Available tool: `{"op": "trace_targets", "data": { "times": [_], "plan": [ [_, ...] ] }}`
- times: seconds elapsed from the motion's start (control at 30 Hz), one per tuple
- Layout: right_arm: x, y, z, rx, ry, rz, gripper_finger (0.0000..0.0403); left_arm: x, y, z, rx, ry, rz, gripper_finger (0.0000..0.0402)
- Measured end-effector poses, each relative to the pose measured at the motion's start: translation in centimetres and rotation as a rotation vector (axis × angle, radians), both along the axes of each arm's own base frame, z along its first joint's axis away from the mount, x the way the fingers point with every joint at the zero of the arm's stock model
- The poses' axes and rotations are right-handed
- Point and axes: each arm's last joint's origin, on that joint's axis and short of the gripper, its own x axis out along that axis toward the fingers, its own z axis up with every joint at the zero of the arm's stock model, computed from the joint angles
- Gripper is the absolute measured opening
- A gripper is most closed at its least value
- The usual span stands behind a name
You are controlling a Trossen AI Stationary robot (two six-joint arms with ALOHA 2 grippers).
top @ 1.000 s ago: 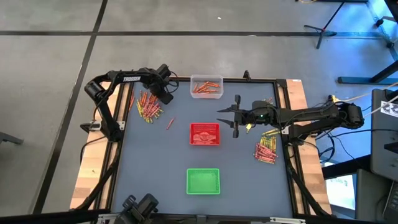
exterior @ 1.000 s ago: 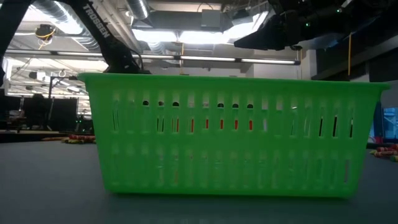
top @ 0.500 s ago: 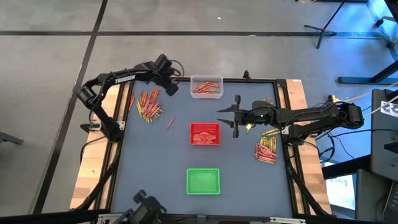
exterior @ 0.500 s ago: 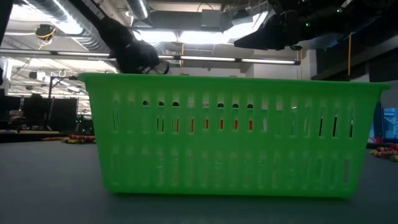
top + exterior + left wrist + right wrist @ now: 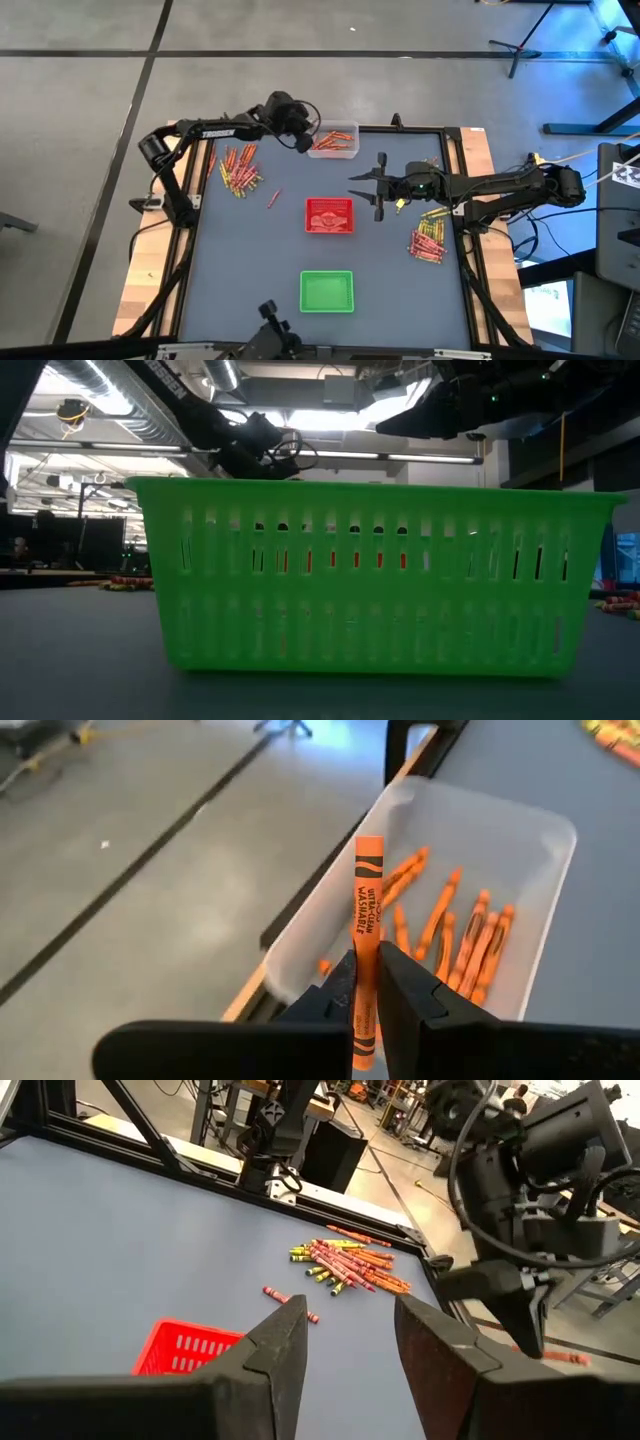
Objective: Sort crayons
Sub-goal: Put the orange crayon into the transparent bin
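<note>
The left gripper (image 5: 366,982) pinched an orange crayon (image 5: 366,920) above the clear tray's (image 5: 545,830) near-left rim; released there, it could fall outside. The right gripper's (image 5: 347,1342) fingers stood spread, idle, right of the red tray (image 5: 329,215).

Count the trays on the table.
3: the clear tray at the far edge, the red tray in the middle, and the green tray nearest the low camera. None seems hidden.
</note>
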Motion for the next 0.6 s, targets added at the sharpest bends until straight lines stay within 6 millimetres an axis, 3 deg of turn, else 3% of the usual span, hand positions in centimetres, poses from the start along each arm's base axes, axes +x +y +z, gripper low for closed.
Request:
{"op": "trace_targets", "data": {
  "times": [0.2, 0.6],
  "plan": [
    [0.0, 0.0, 0.1, -0.001, -0.008, 0.000, 0.0151, 1.7, 0.6, -1.1, -0.002, -0.077, -0.012, 0.0011],
    [0.0, 0.0, 0.1, -0.004, -0.006, 0.000, 0.0151, 3.4, 2.2, -1.8, -0.100, -0.008, 0.001, 0.0014]
  ]
}}
